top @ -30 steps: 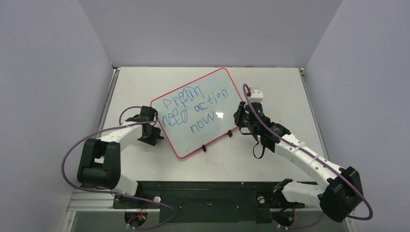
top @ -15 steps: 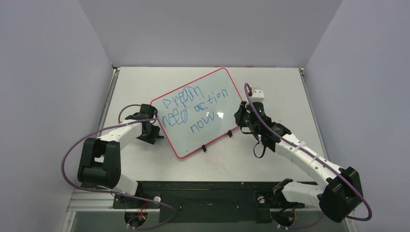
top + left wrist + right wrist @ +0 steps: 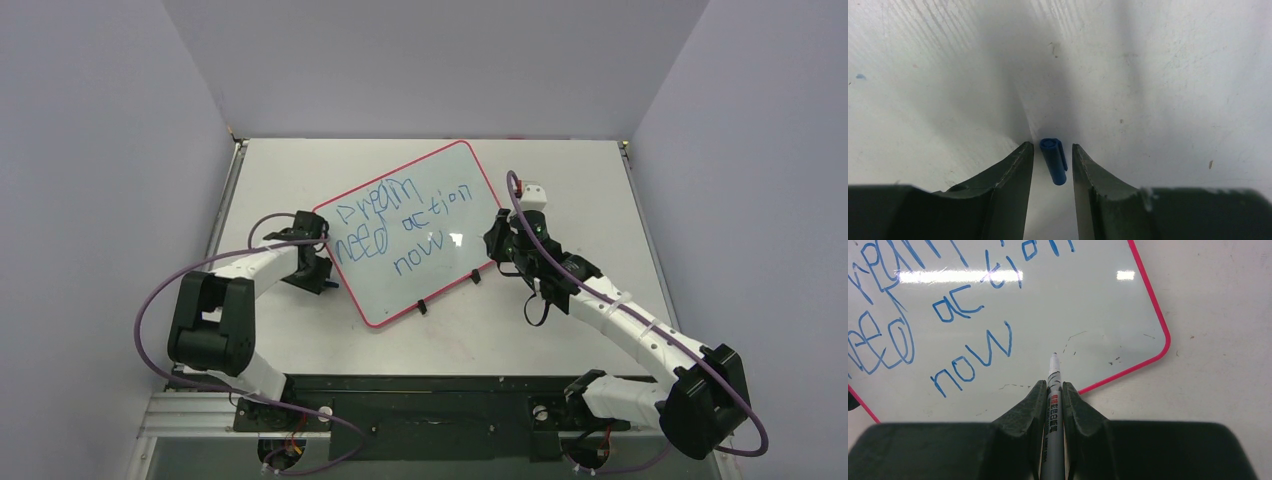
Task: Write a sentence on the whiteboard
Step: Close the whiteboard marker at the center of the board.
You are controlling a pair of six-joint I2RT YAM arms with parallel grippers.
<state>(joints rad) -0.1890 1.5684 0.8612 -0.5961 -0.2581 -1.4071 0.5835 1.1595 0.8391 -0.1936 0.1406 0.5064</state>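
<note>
Whiteboard (image 3: 450,262) lies askew with desk (image 3: 570,180) showing on every side; right gripper (image 3: 1052,386) pinches a marker (image 3: 1053,367) above its blank corner, while left gripper (image 3: 1053,147) flanks a blue cap (image 3: 1054,162), grip unclear.

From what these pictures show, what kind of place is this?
Probably a robot test cell in a lab: the left arm and right arm are bolted at the near edge of a white table, plain walls close it on three sides, and a whiteboard lies flat on it.
</note>
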